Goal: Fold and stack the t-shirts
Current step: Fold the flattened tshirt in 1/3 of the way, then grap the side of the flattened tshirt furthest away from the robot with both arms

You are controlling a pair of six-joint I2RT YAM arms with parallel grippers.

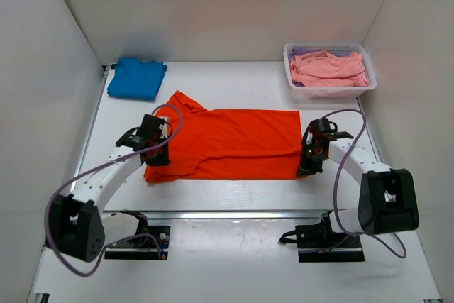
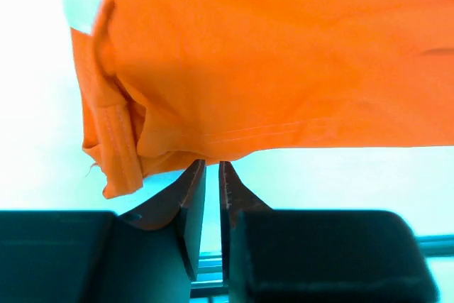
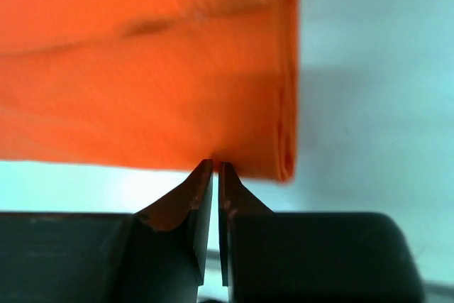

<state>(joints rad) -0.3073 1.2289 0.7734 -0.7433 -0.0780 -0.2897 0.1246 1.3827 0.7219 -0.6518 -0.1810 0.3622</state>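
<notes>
The orange t-shirt (image 1: pixel 227 143) lies flat across the middle of the table, folded lengthwise into a long band with its collar end at the left. My left gripper (image 1: pixel 159 155) is at the shirt's near left edge. In the left wrist view the shirt (image 2: pixel 269 69) fills the top and my left gripper (image 2: pixel 212 163) has its jaws almost together, clear of the hem. My right gripper (image 1: pixel 306 168) is at the near right corner. In the right wrist view my right gripper (image 3: pixel 216 163) pinches the shirt's (image 3: pixel 142 69) edge. The blue t-shirt (image 1: pixel 137 78) lies folded at the back left. Pink t-shirts (image 1: pixel 326 67) are heaped in the basket.
The white lattice basket (image 1: pixel 330 91) stands at the back right corner. White walls close in the table on the left, back and right. A metal rail runs along the near edge in front of the arm bases.
</notes>
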